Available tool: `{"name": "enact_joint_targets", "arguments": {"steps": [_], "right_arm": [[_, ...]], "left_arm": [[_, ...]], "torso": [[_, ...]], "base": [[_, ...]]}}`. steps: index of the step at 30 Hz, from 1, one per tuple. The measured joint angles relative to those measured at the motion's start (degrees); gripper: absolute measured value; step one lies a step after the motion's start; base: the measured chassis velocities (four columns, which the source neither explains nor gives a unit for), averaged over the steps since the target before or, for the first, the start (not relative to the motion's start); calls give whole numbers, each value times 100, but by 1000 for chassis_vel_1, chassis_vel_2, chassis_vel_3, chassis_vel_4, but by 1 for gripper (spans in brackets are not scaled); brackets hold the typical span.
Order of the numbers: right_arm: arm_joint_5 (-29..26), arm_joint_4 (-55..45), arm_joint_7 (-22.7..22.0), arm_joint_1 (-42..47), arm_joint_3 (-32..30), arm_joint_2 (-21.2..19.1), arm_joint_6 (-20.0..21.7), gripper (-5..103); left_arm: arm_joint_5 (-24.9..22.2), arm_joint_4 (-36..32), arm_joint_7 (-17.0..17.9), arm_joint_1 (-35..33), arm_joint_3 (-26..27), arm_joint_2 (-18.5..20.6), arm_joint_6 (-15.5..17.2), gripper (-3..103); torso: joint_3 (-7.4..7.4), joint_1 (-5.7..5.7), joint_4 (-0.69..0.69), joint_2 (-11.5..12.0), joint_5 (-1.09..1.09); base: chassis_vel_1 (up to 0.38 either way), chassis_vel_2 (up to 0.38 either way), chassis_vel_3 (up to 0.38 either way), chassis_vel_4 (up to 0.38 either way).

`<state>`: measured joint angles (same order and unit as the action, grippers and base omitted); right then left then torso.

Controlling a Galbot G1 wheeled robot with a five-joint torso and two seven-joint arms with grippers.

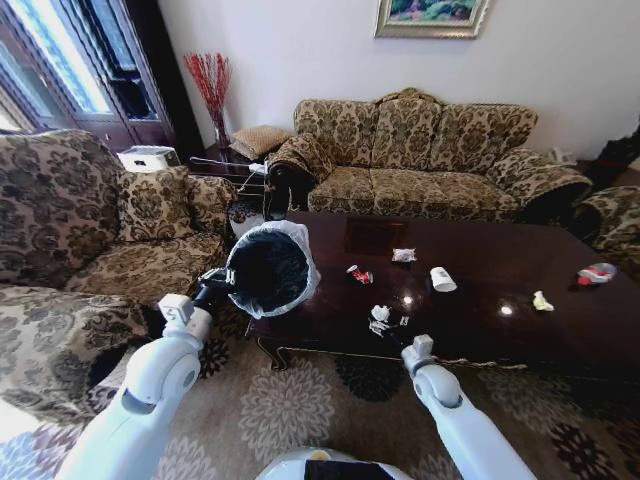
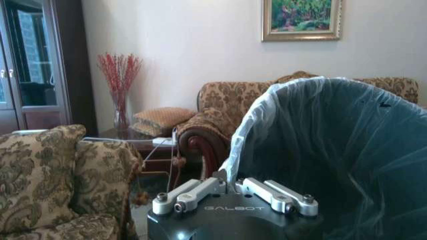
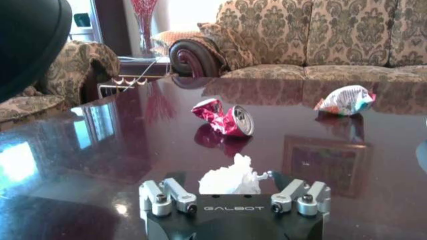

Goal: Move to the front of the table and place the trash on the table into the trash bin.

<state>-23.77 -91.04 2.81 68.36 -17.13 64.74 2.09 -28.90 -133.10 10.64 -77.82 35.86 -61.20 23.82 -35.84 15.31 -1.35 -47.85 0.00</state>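
My left gripper is shut on the rim of the trash bin, a black pail with a white liner. It holds the bin tilted in the air beside the table's left end. My right gripper hovers low over the front edge of the dark glossy table, open, with crumpled white paper between its fingers. Farther in lie a crushed red can, a wrapper and a white cup.
A pale scrap and a red-and-white piece lie at the table's right end. A patterned sofa stands behind the table, armchairs to the left. A side table with a red-twig vase fills the back corner.
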Motion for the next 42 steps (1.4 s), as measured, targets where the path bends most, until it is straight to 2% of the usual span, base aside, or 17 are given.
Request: {"name": "enact_joint_targets", "arguments": {"steps": [5,6,10,12,19,21,27,29,30,33,34,37,38,41,42], "right_arm": [[-85,155,62,-88,54,-101,-19,70],[-85,155,62,-88,54,-101,-19,70],[-123,204,82,-121,110,-127,-25,54],[-130,206,83,-126,124,-127,-25,54],[-89,304,109,-103,141,-157,-68,31],[-88,314,109,-98,129,-165,-74,31],[-301,-69,-67,42,25,-388,-55,12],[-551,-571,-191,155,-101,-664,-5,8],[-551,-571,-191,155,-101,-664,-5,8],[-1116,-1762,-397,354,-505,-1401,212,3],[-1116,-1762,-397,354,-505,-1401,212,3],[-1876,-2813,-615,379,-930,-2339,401,3],[-1876,-2813,-615,379,-930,-2339,401,3],[-2853,-3599,-752,146,-1230,-3496,401,3],[-2853,-3599,-752,146,-1230,-3496,401,3]], "left_arm": [[7,46,-45,20,-19,-21,0,2],[7,46,-45,20,-19,-21,0,2],[8,56,-66,38,-26,-29,0,2],[8,62,-67,42,-27,-26,0,2],[8,84,-69,54,-27,-55,-1,2],[8,85,-70,54,-37,-64,-2,2],[-7,154,-81,116,-116,29,-7,2],[-56,236,-126,184,-164,192,-14,2],[-56,236,-126,184,-164,192,-14,2],[-226,453,-223,425,-279,574,-22,2],[-226,453,-223,425,-279,574,-22,2],[-568,775,-373,945,-565,963,70,2],[-568,775,-373,945,-565,963,70,2],[-1165,1279,-517,2044,-1233,1276,364,2],[-1165,1279,-517,2044,-1233,1276,364,2]], "torso": [[0,0,0,0,0],[0,0,0,0,0],[0,0,0,-1,1],[0,0,0,-1,0],[0,0,0,-1,1],[0,0,-1,-1,0],[0,0,0,-1,2],[0,0,0,0,2],[0,0,0,0,2],[0,0,0,-1,2],[0,0,0,-1,2],[0,0,-1,-1,0],[0,0,-1,-1,0],[0,0,2,-1,0],[0,0,2,-1,0]], "base": [[0,0,0,0],[0,0,0,0],[0,0,0,0],[0,0,0,0],[0,0,0,0],[0,0,0,0],[0,0,0,0],[0,0,0,0],[0,0,0,0],[0,0,0,0],[0,0,0,0],[0,0,0,0],[0,0,0,0],[0,0,0,0],[0,0,0,0]]}}
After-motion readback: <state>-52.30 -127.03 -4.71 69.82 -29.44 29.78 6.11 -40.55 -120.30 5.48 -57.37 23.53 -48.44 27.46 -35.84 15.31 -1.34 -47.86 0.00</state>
